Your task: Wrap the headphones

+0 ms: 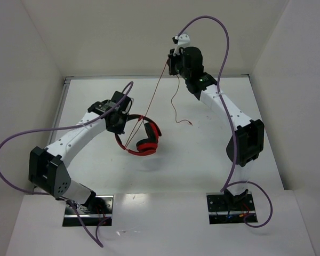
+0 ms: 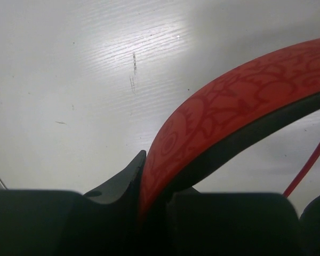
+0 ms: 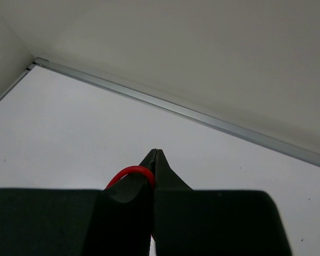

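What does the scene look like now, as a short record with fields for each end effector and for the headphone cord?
left end effector: shut on the headband of the headphones
right end effector: shut on the cord, raised above the far part of the table
cord: taut from headphones to right end effector, free end hanging below it

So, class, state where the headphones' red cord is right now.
In the top view, the cord runs from the headphones at centre up to the right gripper, which pinches it.
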You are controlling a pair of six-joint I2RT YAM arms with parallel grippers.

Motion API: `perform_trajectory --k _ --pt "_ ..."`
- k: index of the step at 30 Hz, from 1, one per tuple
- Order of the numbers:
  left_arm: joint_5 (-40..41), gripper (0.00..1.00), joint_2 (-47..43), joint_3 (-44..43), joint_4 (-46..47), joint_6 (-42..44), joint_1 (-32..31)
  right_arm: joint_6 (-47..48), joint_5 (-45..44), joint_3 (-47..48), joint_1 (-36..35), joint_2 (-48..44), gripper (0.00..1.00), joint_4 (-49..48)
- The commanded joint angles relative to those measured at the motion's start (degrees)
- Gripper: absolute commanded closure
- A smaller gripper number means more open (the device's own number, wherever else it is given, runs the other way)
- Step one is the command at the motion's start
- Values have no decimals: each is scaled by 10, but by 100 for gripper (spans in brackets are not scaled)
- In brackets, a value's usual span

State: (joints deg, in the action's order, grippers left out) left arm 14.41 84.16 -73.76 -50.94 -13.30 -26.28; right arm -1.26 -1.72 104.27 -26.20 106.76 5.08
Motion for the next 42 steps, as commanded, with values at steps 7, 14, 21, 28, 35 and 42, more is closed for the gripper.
perform_trajectory --k 7,14,21,28,35,42 --pt "-61 100 25 -39 48 49 -15 -10 -11 60 3 6 100 -18" --pt "-98 100 12 -39 54 62 -28 -10 -61 47 3 48 100 -14" --pt "-89 100 6 -16 42 67 -28 -4 -102 133 3 87 100 17" --pt "32 100 28 19 42 34 -33 3 -96 176 3 75 100 46" --pt "172 100 74 39 119 -43 -33 -62 46 141 3 -14 100 81" --pt "278 100 93 37 288 -102 -14 -194 260 -89 -3 -137 100 20"
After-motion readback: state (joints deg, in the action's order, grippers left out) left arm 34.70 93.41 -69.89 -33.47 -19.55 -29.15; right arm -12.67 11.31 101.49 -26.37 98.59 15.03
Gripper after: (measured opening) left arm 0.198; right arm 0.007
